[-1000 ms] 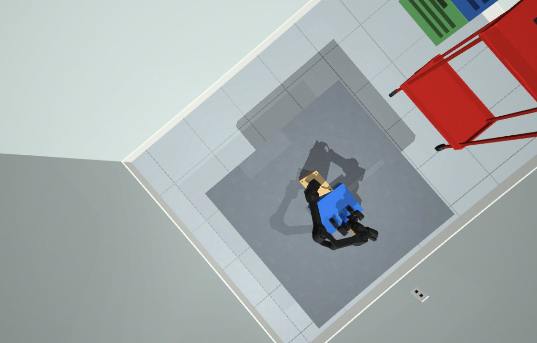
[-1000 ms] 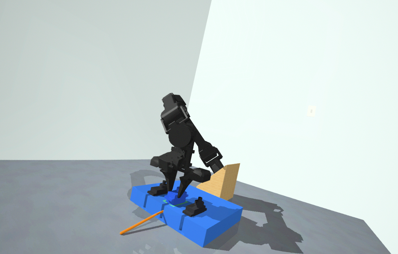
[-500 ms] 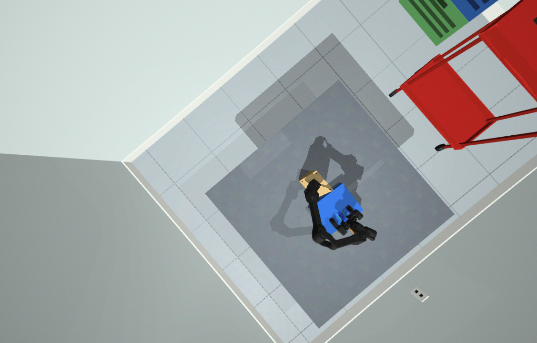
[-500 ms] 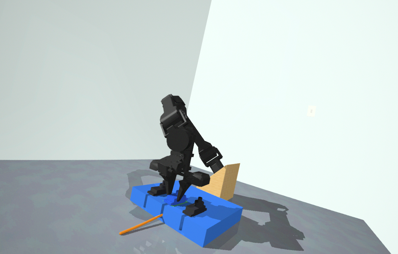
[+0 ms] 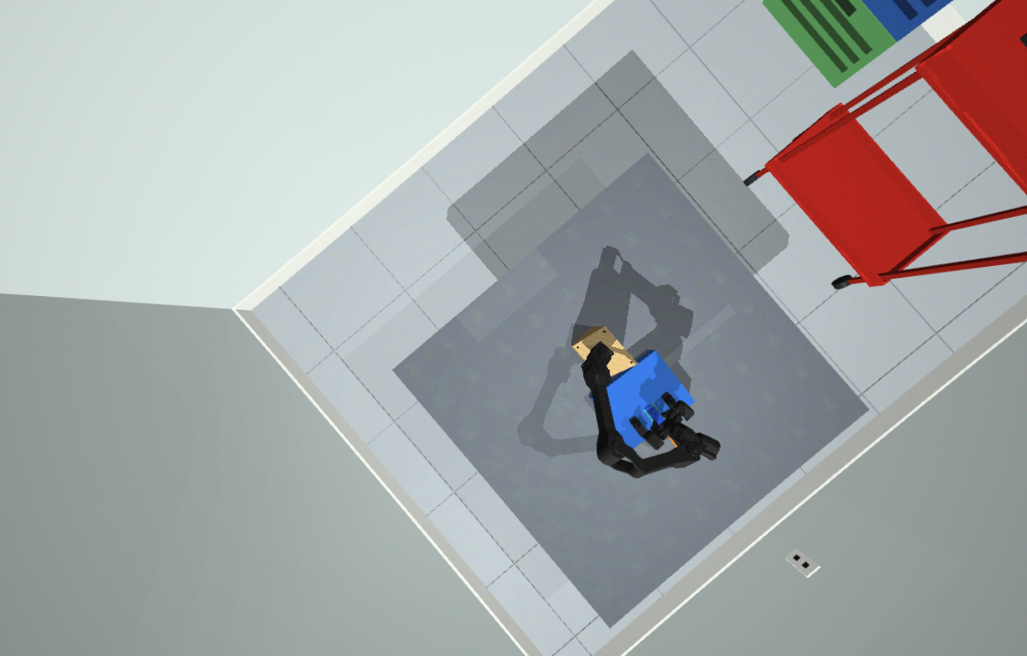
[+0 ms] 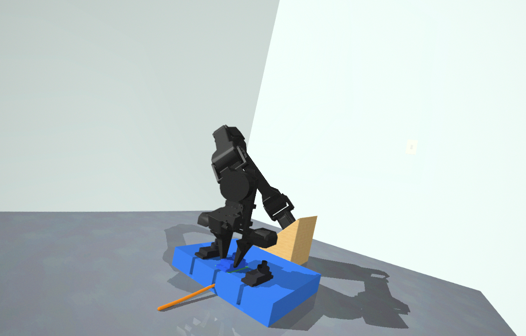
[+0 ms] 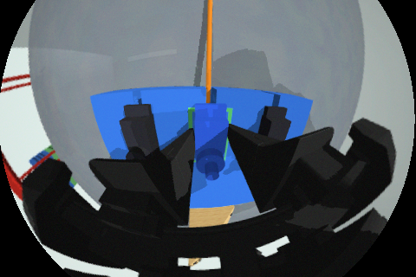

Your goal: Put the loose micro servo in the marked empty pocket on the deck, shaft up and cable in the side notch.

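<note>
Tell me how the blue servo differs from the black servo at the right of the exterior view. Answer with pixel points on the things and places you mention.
The blue servo (image 5: 652, 412) (image 6: 223, 264) (image 7: 211, 123) has an orange cable (image 6: 185, 297) (image 7: 210, 43); the black servo (image 5: 671, 399) (image 6: 257, 276) (image 7: 139, 127) shows none.
The blue servo sits between the gripper's (image 6: 229, 262) (image 7: 211, 127) fingers; the black servo stands outside them.
Both point their shafts up.

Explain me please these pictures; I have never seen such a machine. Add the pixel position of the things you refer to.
The machine is one black robot arm (image 5: 605, 407) (image 6: 234, 185). The first picture looks from above, the second from the side, the third from the wrist, over the fingers.

On the grey surface (image 5: 704, 522) (image 6: 68, 271) (image 7: 130, 22) lies a blue deck (image 5: 641, 383) (image 6: 298, 277) (image 7: 169, 99) carrying two black servos (image 5: 637, 425) (image 6: 256, 276) (image 7: 138, 125). The hand (image 5: 653, 415) (image 6: 230, 262) (image 7: 210, 131) grips a blue micro servo (image 5: 651, 413) (image 6: 223, 264) (image 7: 211, 121), whose orange cable (image 5: 672, 442) (image 6: 185, 297) (image 7: 210, 43) sticks out.
</note>
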`<action>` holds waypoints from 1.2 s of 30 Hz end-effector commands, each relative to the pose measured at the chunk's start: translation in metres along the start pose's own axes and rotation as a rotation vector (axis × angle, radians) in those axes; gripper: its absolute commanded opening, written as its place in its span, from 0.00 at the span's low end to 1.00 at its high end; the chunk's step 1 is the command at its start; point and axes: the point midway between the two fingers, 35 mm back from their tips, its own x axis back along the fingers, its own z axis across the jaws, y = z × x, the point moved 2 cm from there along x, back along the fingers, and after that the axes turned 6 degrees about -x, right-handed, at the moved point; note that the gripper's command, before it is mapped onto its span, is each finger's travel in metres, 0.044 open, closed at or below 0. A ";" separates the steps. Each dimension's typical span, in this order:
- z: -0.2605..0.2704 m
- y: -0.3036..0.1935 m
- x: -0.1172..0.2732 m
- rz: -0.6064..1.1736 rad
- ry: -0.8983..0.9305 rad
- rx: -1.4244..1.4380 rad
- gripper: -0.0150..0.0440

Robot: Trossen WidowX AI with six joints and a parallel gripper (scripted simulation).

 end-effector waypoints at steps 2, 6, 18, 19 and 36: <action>0.000 0.000 0.003 -0.001 -0.005 0.006 0.57; 0.000 -0.002 0.032 -0.001 -0.004 0.006 0.57; 0.009 -0.061 0.074 -0.001 0.008 0.017 0.88; 0.008 -0.074 0.082 0.000 0.007 0.016 0.93; 0.005 -0.108 0.149 -0.007 0.000 0.020 1.00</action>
